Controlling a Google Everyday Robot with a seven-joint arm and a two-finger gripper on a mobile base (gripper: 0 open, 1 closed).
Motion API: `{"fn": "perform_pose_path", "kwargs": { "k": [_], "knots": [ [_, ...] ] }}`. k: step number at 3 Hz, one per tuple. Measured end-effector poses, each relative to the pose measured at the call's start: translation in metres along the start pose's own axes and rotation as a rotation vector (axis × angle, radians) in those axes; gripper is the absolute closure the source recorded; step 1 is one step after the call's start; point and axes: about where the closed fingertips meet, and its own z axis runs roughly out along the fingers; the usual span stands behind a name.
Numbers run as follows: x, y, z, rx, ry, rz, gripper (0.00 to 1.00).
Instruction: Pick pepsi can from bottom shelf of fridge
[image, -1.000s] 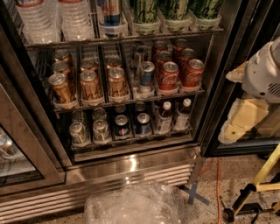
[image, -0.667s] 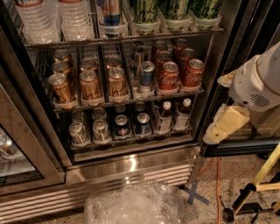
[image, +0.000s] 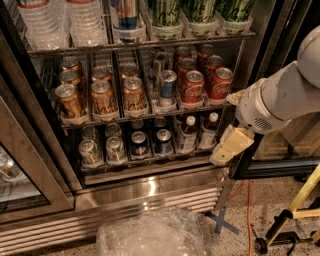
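The fridge (image: 150, 192) stands open, with wire racks above a slatted steel base. On the bottom shelf (image: 150, 164), the dark navy pepsi can (image: 138, 143) stands upright in a middle lane, behind the front rail. A brighter blue can (image: 163, 140) is just to its right, and silver-green cans (image: 114, 148) are to its left. My gripper (image: 230, 146), cream-coloured on a white arm (image: 270, 102), hangs at the fridge's right edge at bottom-shelf height. It is well to the right of the pepsi can and holds nothing.
Two small bottles (image: 187, 134) stand between the blue can and my gripper. Gold cans (image: 102, 97) and red cans (image: 192, 87) fill the rack above. A glass door (image: 25, 165) stands at left. Crumpled clear plastic (image: 150, 235) lies on the floor. A yellow stand (image: 295, 210) is at right.
My arm has swung left and down from the right edge of the view. The gripper is now closer to the right end of the bottom shelf. The cans have not moved.
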Motion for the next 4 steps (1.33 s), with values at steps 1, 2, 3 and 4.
{"fn": "perform_pose_path", "kwargs": {
  "k": [1, 2, 3, 4],
  "knots": [
    [0.000, 0.000, 0.000, 0.000, 0.000, 0.000, 0.00],
    [-0.008, -0.001, 0.027, 0.002, -0.070, 0.060, 0.00],
    [-0.026, 0.029, 0.105, -0.089, -0.205, 0.221, 0.00],
    [-0.057, 0.044, 0.160, -0.113, -0.306, 0.315, 0.00]
  ]
}}
